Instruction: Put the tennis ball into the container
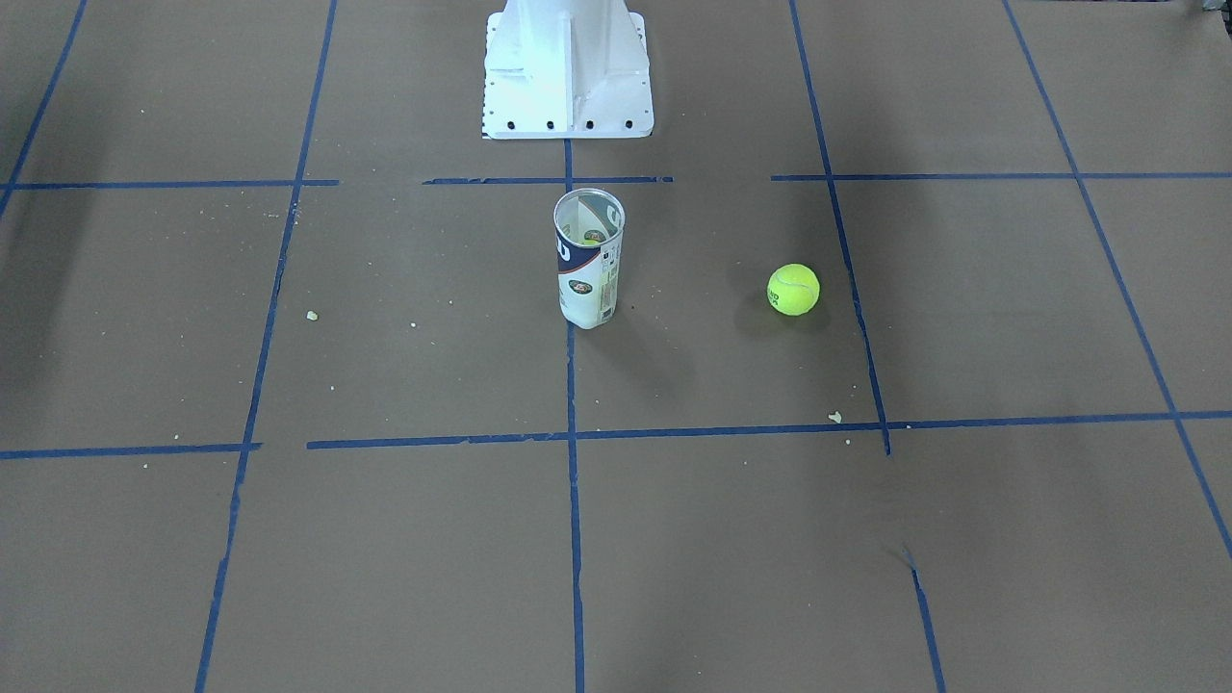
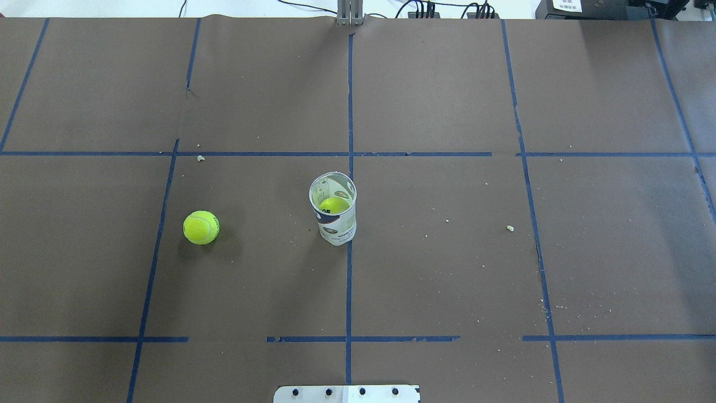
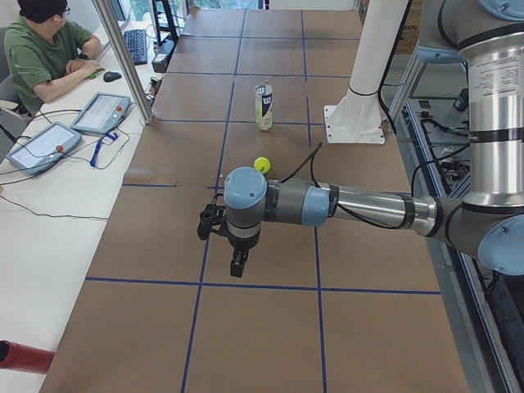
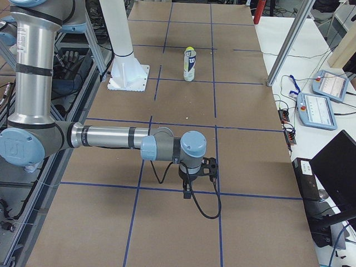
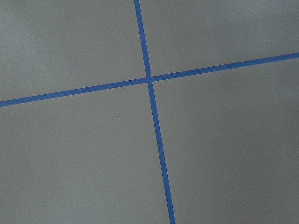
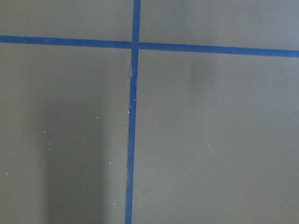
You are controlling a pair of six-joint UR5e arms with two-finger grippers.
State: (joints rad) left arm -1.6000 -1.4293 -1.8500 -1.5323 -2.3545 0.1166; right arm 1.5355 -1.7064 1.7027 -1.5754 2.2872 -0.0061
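A yellow-green tennis ball [image 1: 793, 289] [image 2: 201, 227] [image 3: 262, 164] lies loose on the brown table, on my left side. The container [image 1: 588, 258] [image 2: 334, 210] [image 3: 263, 106] [image 4: 190, 65], a clear tube with a white and navy label, stands upright at the centre line. A second ball [image 2: 334, 205] sits inside it. My left gripper [image 3: 237, 266] hangs above the table, nearer the table's left end than the loose ball. My right gripper [image 4: 189, 190] hangs over the right half. Both show only in the side views, so I cannot tell whether they are open or shut.
The white metal pedestal [image 1: 566, 72] [image 2: 347, 393] stands at the robot's edge behind the tube. Blue tape lines [image 5: 149, 79] [image 6: 133, 45] cross the table paper. An operator [image 3: 45, 49] sits at a side desk with tablets [image 3: 102, 112].
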